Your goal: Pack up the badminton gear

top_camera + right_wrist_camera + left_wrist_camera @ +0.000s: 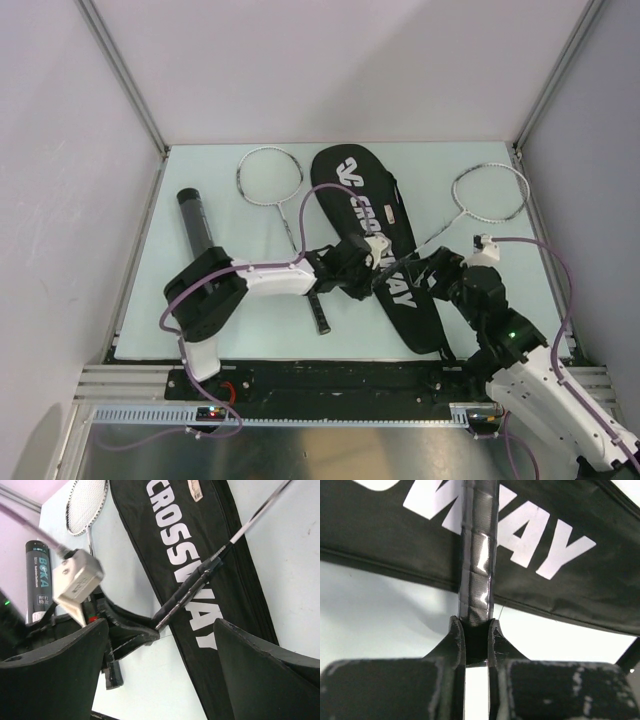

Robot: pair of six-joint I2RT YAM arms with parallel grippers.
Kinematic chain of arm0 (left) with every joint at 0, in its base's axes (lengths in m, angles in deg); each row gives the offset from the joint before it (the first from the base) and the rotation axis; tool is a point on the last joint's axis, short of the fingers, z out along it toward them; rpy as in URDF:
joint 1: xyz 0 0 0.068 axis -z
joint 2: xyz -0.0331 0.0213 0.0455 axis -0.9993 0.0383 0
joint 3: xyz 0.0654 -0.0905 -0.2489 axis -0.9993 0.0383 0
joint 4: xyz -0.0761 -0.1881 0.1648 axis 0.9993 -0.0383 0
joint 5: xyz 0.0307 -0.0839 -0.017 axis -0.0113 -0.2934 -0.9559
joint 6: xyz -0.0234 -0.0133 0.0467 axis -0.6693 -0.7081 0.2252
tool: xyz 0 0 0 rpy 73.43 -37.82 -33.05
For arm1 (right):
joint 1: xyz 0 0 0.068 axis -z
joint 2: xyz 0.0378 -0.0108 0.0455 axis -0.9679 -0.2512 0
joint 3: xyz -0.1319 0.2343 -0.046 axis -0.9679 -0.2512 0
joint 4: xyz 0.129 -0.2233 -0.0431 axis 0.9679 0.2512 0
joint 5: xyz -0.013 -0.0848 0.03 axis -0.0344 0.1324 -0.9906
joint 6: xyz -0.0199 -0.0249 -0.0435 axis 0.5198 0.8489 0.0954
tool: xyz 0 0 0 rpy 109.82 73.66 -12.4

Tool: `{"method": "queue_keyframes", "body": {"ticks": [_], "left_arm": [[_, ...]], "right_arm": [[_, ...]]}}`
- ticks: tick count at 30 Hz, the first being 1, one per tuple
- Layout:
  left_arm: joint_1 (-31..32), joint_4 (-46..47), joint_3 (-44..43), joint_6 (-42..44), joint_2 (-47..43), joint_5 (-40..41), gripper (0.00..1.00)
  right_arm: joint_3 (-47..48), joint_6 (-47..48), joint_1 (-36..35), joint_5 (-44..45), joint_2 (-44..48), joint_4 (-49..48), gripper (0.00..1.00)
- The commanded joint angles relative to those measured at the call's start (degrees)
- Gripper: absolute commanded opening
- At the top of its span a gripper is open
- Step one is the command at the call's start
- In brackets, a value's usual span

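Two end effectors meet over the black CROSSWAY bag [352,195] in the top view: the left end effector [378,268] is at the handle of the racquet [488,193] whose head lies far right on the surface [425,165], with the right end effector [418,275] just beside it. The second racquet [270,175] and black tube [193,215] lie to the left. From the left wrist, its fingers [456,640] pinch the end of the glossy black handle [477,555], which runs across the bag's white lettering. From the right wrist, the right fingers [55,675] stand spread wide, holding nothing, and the handle slants across the bag beyond them.
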Motion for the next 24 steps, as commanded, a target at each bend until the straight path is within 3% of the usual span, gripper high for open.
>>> {"method": "queue_keyframes", "body": {"ticks": [1, 7, 14, 20, 24], "left_arm": [[0.32, 4.34, 2.61, -6.76, -7.41, 0.04, 0.00], [0.33, 7.69, 5.39, -16.49, -12.82, -5.01, 0.00], [1.58, 13.08, 9.40, -23.75, -17.62, -8.66, 0.00], [4.05, 15.44, 10.58, -26.24, -18.42, -9.11, 0.00], [5.71, 16.89, 10.19, -27.39, -17.83, -9.32, 0.00]], "right_arm": [[-2.78, -3.53, 1.36, -0.68, -2.96, -8.58, 0.91], [-8.34, -7.39, 5.26, -7.17, -9.67, -21.33, 0.88], [-15.61, -10.59, 8.04, -12.74, -15.18, -37.84, 0.77], [-16.27, -12.06, 9.07, -13.72, -18.07, -42.46, 0.70], [-16.11, -13.83, 9.44, -14.39, -19.47, -43.46, 0.60]]}}
